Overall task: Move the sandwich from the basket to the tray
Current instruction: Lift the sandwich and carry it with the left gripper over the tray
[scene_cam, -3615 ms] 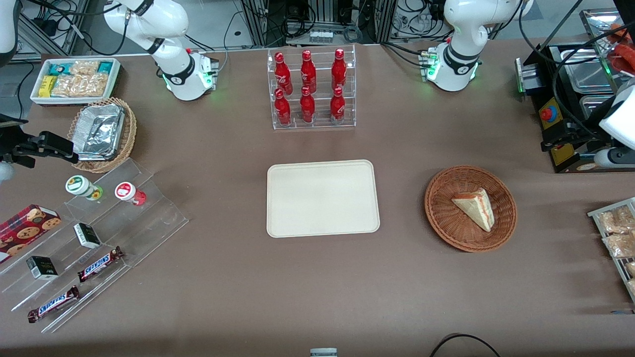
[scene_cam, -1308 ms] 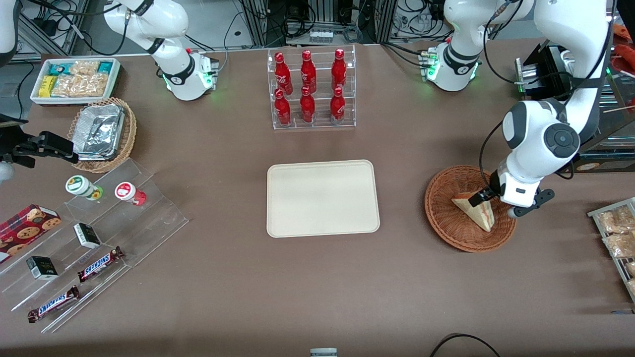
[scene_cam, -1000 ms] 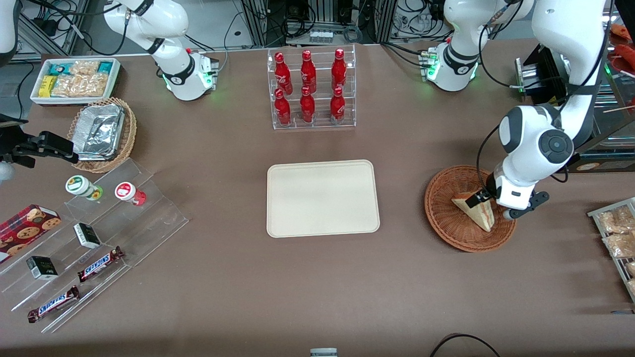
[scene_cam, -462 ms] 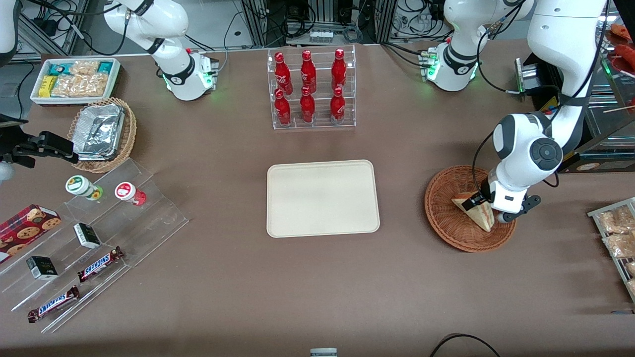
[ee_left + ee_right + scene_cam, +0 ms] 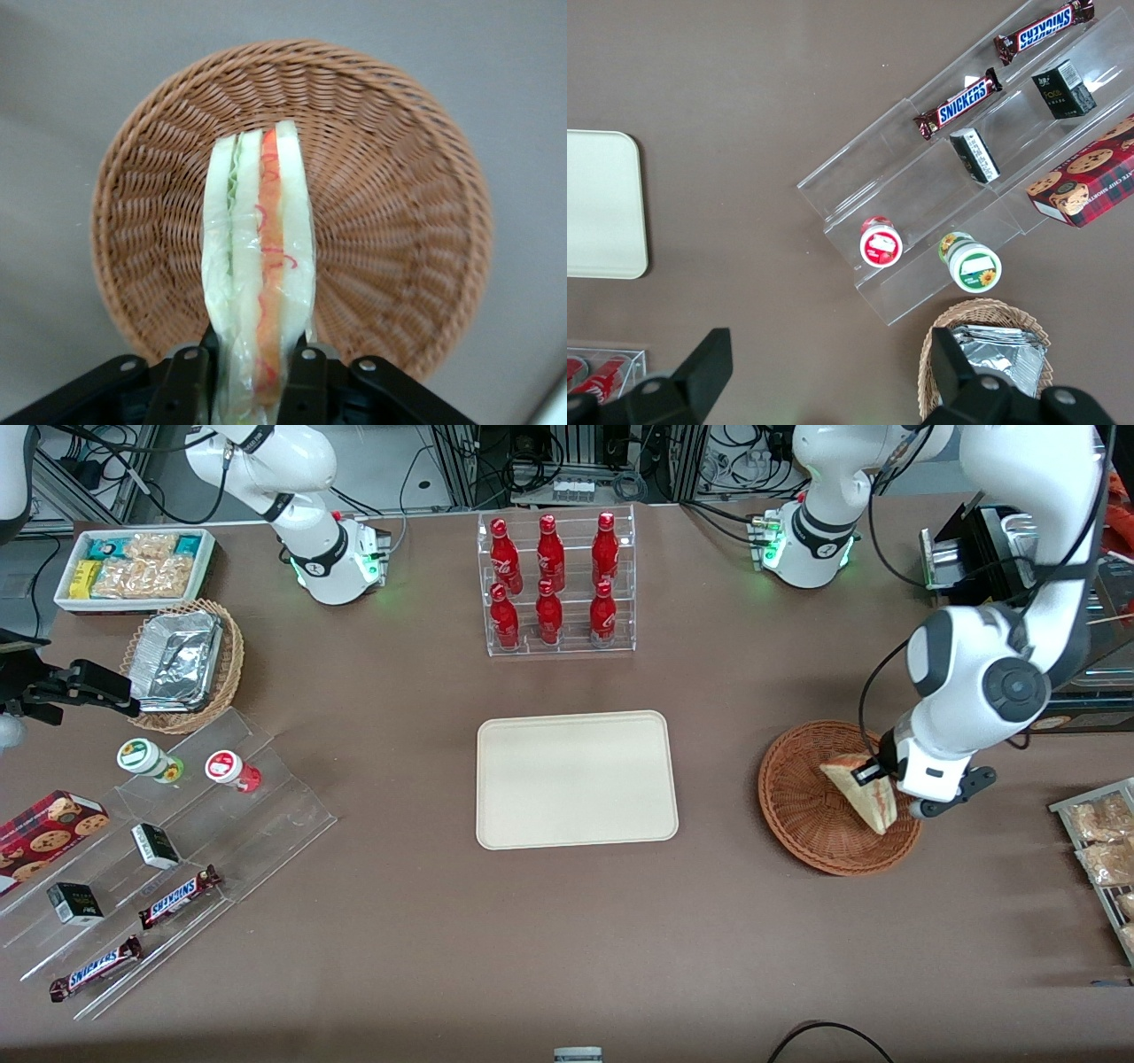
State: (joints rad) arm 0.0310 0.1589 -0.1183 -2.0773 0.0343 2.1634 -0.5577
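My left gripper (image 5: 873,779) (image 5: 245,376) is shut on the sandwich (image 5: 858,790) (image 5: 257,266), a clear-wrapped wedge with red and green filling showing at its edge. The wedge hangs lifted above the reddish-brown wicker basket (image 5: 802,815) (image 5: 390,168), which holds nothing else. Both black fingers (image 5: 184,385) press the bread's flat faces. The cream tray (image 5: 576,779) (image 5: 602,204) lies flat at the table's middle, toward the parked arm from the basket, with nothing on it.
A clear rack of red bottles (image 5: 555,584) stands farther from the front camera than the tray. Toward the parked arm's end are a foil-lined wicker basket (image 5: 184,662), a white snack bin (image 5: 135,567) and a clear stepped stand with snacks (image 5: 168,868). Packets on a wire rack (image 5: 1103,850) lie at the working arm's end.
The gripper came down over the basket, closed on the sandwich, and has now risen a little with it; the wedge sits tilted and higher than half a second ago.
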